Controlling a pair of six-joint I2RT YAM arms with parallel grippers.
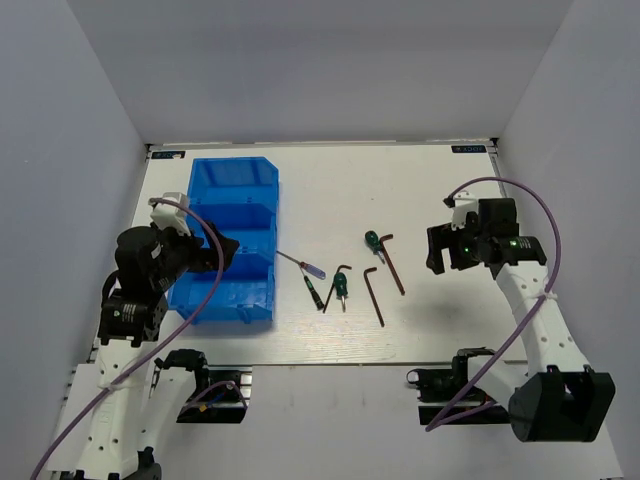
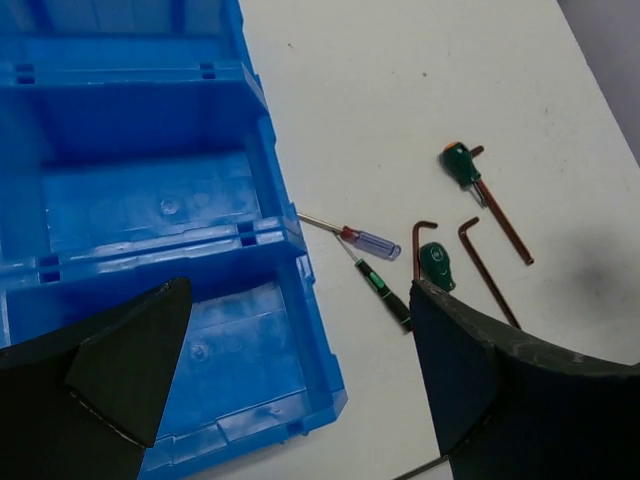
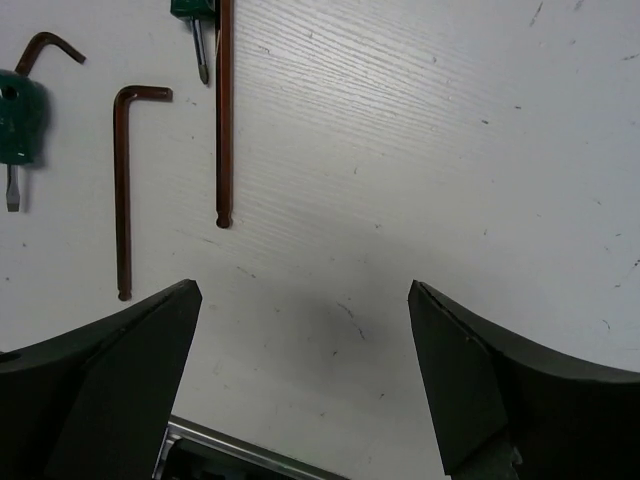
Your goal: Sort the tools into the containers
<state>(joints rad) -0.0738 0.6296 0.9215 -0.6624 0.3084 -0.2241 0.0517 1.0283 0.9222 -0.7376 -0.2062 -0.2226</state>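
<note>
The blue bin (image 1: pixel 238 172) with three compartments stands at the left, and all that shows of its compartments is empty. The tools lie on the table to its right: a purple-handled screwdriver (image 1: pixel 308 267), a thin green-and-black screwdriver (image 1: pixel 314 292), two stubby green screwdrivers (image 1: pixel 341 287) (image 1: pixel 373 241) and dark hex keys (image 1: pixel 374 296) (image 1: pixel 392 263). My left gripper (image 1: pixel 222 252) is open and empty above the bin. My right gripper (image 1: pixel 438 250) is open and empty over bare table, right of the tools. In the right wrist view a hex key (image 3: pixel 121 190) lies ahead of the gripper (image 3: pixel 305 292).
White walls close in the table on the left, back and right. In the right wrist view the table's near metal edge (image 3: pixel 240 455) shows between the fingers. Both arm bases sit at the near edge.
</note>
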